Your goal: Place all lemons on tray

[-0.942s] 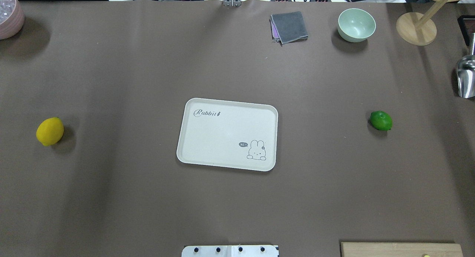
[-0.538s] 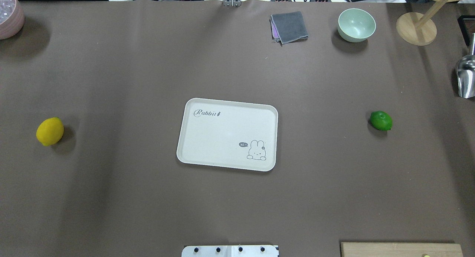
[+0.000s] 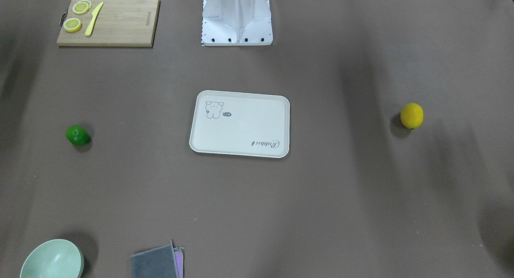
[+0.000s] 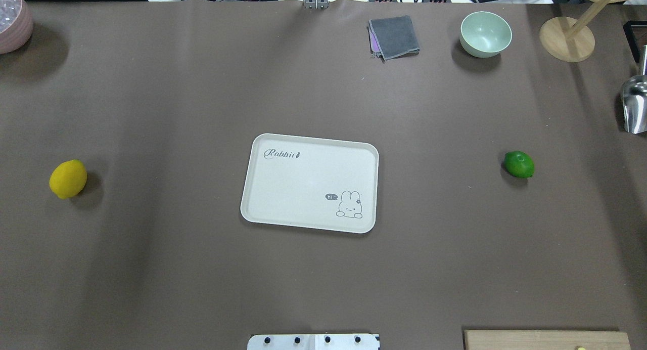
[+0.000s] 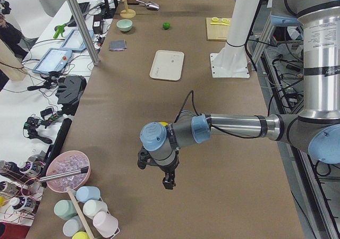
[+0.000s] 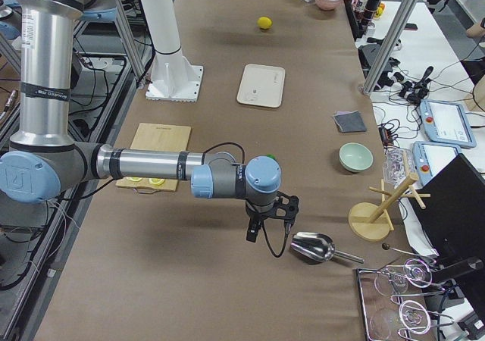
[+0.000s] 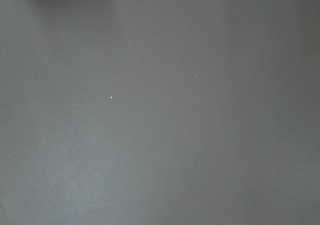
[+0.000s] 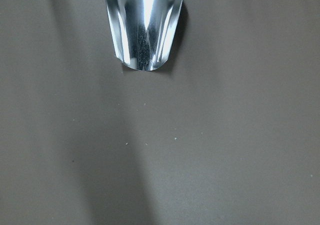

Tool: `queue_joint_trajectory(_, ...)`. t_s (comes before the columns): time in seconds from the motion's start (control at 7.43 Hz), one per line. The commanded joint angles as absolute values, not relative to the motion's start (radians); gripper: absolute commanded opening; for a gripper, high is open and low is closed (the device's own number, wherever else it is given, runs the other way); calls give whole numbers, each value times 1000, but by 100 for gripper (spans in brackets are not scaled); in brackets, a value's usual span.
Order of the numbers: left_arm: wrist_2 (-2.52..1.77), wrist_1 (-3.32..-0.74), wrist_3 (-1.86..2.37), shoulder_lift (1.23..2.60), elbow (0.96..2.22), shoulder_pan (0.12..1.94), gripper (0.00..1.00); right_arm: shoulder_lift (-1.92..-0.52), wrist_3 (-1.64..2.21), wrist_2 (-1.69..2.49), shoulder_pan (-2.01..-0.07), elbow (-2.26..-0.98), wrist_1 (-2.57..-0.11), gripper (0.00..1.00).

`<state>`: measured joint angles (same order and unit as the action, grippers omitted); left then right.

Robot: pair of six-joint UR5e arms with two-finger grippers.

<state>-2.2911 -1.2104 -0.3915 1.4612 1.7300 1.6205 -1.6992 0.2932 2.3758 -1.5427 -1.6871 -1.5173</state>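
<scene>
The yellow lemon lies on the brown table far left of the tray; it also shows in the front view. The green lemon lies far right of the tray, seen too in the front view. The off-white tray holds nothing. My left gripper shows only in the left side view, hovering near the yellow lemon; I cannot tell if it is open. My right gripper shows only in the right side view, above the table near a metal scoop; I cannot tell if it is open.
A wooden cutting board with lemon slices and a yellow knife lies near the robot base. A green bowl, grey cloth, wooden rack, metal scoop and pink bowl line the far side.
</scene>
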Motion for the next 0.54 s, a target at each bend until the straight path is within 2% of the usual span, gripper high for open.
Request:
queue_joint_trajectory(0.0,-2287,-1192,-393,1482,1733,1618,98,-1698,301,2385,-1542,-1684,-1519,100)
queue_joint_trajectory(0.4,-2301,-1200,-295,1546,1712,1591,98,-1697,376,2385,-1506,-1689,-1506,100)
